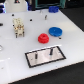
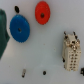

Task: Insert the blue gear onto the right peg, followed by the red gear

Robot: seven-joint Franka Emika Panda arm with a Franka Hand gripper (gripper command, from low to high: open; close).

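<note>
The claw itself is not showing in either view, so I cannot tell whether it is wide or narrow. Beneath its wrist camera the blue gear (image 2: pixel 20 28) is lying flat, untouched, with the red gear (image 2: pixel 42 11) sitting just beside it. Further from the claw, the right peg (image 1: pixel 50 50) is standing on the plate (image 1: pixel 57 52). The gears are lying close, so a descending claw is risking nudging the red one.

blue gear (image 2: pixel 20 28): smooth plastic, slight sheen
red gear (image 2: pixel 42 12): smooth plastic, slight sheen
table (image 1: pixel 70 45): white, smooth, faintly glossy
plate (image 1: pixel 34 58): grey, matt, black-edged
</note>
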